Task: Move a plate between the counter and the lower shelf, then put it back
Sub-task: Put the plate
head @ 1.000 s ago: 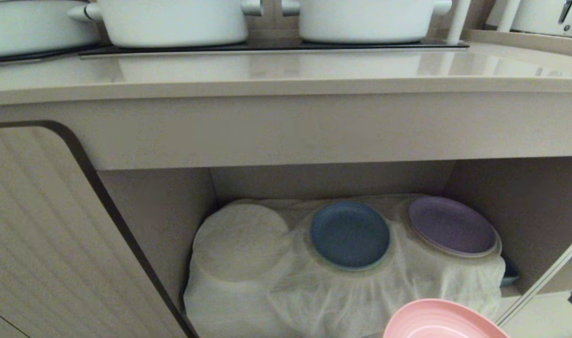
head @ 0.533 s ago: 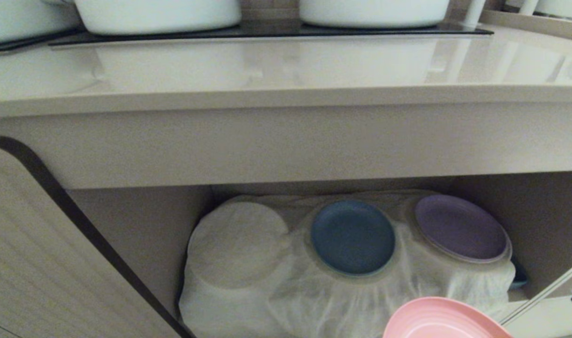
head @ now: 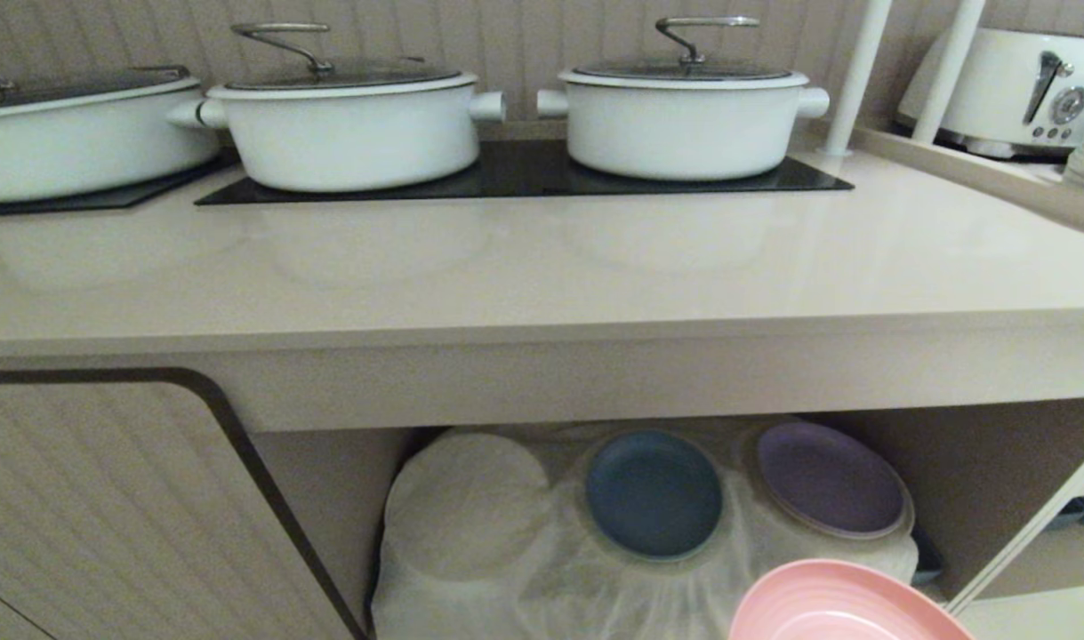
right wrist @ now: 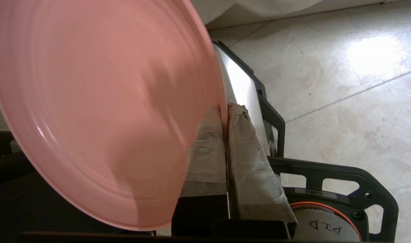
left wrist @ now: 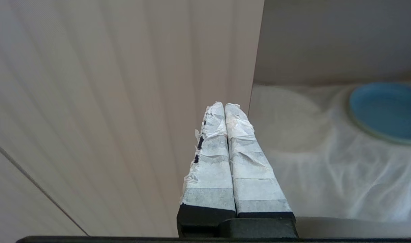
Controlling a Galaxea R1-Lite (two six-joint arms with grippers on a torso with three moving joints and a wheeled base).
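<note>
1. Because its taped jaws pinch the rim, the right gripper [right wrist: 224,113] carries the round matte pink plate [right wrist: 100,108] edge-held, low before the cloth-draped lower shelf [head: 595,587].
2. Blue plate [head: 654,493] and purple plate [head: 830,477] occupy the shelf; the beige counter [head: 542,267] offers room.
3. Idle, the left gripper [left wrist: 225,109] hangs with jaws pressed together.

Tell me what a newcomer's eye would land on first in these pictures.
First, the pink plate, pinched at its rim by the right gripper low in front of the lower shelf. Next, a blue plate and a purple plate on the shelf's white cloth. Above, white pots stand on the counter.
</note>
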